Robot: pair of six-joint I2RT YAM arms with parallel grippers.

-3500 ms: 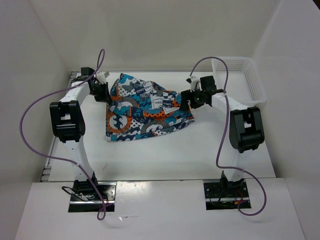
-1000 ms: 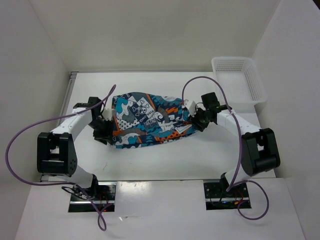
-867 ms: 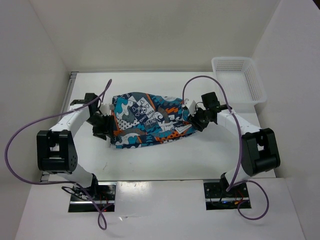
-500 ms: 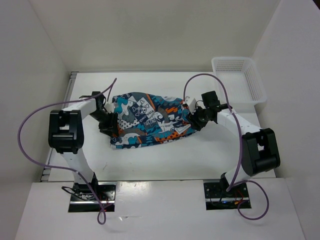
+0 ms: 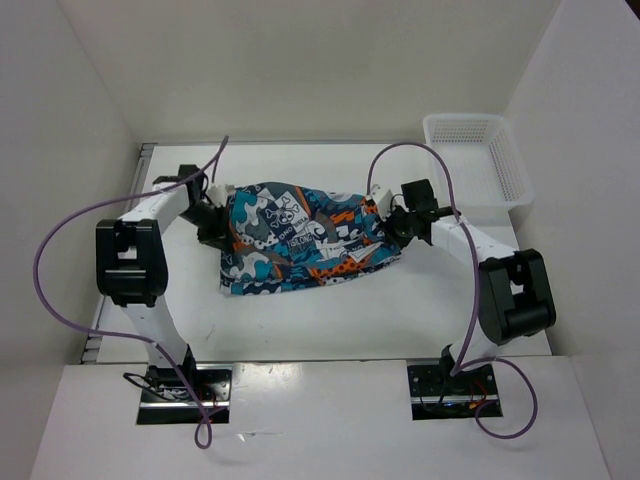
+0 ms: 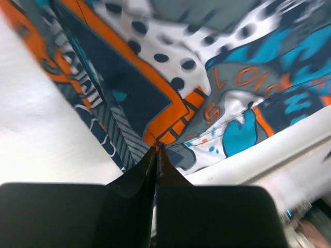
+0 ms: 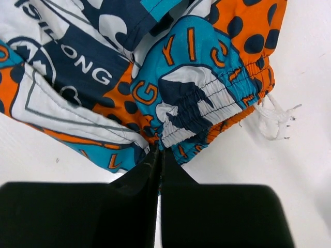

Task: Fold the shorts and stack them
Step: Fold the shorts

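The shorts (image 5: 300, 240), a busy print of teal, orange, white and black, lie bunched flat across the middle of the table. My left gripper (image 5: 220, 222) is at their left edge, shut, with its tips pinching the fabric's hem (image 6: 156, 150). My right gripper (image 5: 391, 226) is at their right end, shut on the gathered elastic waistband (image 7: 158, 151). The left wrist view shows the shorts (image 6: 170, 67) filling the upper frame. In the right wrist view the shorts (image 7: 170, 77) are seen with a white drawstring (image 7: 271, 119) trailing to the right.
A white mesh basket (image 5: 478, 150) stands at the back right corner of the table. Bare white table (image 5: 330, 310) runs between the shorts and the arm bases. White walls close in left, right and behind. Purple cables loop off both arms.
The right gripper has gone from open to shut at the shorts' right end. The left gripper has moved toward the arm bases and inward to the left hem. The right end of the fabric has shifted slightly.
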